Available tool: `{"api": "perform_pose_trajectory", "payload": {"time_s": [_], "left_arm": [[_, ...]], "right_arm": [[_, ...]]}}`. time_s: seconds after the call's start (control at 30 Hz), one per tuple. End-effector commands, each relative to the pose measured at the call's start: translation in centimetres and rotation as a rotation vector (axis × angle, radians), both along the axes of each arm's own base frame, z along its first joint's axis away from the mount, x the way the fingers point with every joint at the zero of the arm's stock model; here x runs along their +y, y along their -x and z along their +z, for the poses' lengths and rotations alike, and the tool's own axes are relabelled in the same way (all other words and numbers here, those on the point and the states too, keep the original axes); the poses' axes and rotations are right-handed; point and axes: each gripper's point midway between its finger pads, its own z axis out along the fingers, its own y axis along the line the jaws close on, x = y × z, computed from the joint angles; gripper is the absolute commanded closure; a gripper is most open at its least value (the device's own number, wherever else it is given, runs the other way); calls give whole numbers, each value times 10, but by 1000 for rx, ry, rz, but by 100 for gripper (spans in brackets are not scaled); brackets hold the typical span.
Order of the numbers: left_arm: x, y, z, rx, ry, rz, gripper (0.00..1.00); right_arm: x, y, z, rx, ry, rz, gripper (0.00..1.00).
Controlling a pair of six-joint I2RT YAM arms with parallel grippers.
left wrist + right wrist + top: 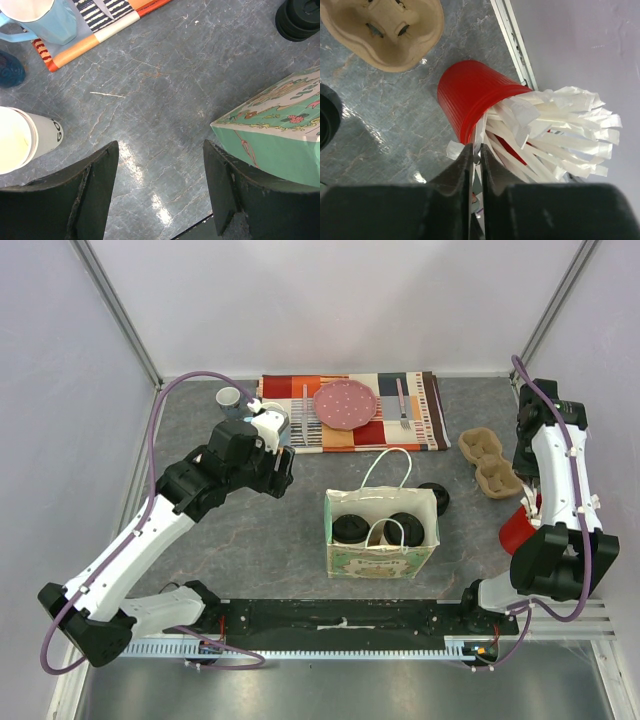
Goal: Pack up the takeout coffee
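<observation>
Packing looked partway done: two black lids point(350, 528) showed inside the gift bag point(380, 558) at table centre, while an unlidded paper cup point(42, 135) stood outside, at 9 o'clock of the left gripper point(160, 150), its jaws wide and empty. Right gripper point(476, 152) was pinched nearly shut on one of the wrapped straws point(555, 125) in the red cup point(465, 95). Paper-cup lettering read "GO"; the rest was hidden.

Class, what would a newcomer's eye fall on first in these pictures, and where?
Mid-table stands a green patterned paper bag, black lids showing inside. By the right edge, a red cup bristles with white paper-wrapped straws. At the far side lies a bright striped cloth bearing a pink plate.
</observation>
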Motion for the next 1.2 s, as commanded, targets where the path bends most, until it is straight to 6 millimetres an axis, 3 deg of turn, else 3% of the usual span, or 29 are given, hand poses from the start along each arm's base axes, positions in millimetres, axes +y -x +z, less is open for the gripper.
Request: {"api": "perform_pose_trajectory", "payload": {"time_s": [0.0, 0.07, 0.2, 0.3, 0.5, 0.6, 0.63, 0.83, 1.0, 1.17], "left_arm": [[-8, -5, 14, -15, 64, 8, 26], [-8, -6, 15, -16, 66, 9, 26], [-10, -7, 14, -12, 62, 0, 26], [-9, -8, 11, -12, 49, -2, 26], [-7, -15, 5, 5, 29, -11, 26], [-2, -21, 2, 18, 22, 10, 27], [0, -22, 1, 25, 16, 16, 27], [13, -28, -7, 58, -15, 50, 28], [16, -23, -10, 89, -26, 37, 28], [18, -19, -9, 97, -44, 17, 28]], "right_arm": [[-4, -6, 12, -38, 23, -5, 89], [-3, -6, 15, -42, 17, -4, 100], [-5, -3, 34, -61, 32, -12, 100], [-3, -7, 66, -146, 32, -22, 100], [2, -4, 104, -260, 31, -22, 100], [14, -8, 126, -357, -12, 30, 100], [28, -14, 132, -406, -78, 86, 100], [59, -30, 207, -705, -160, 250, 100], [116, -41, 255, -942, -402, 412, 100], [169, -32, 297, -1108, -692, 510, 100]]}}
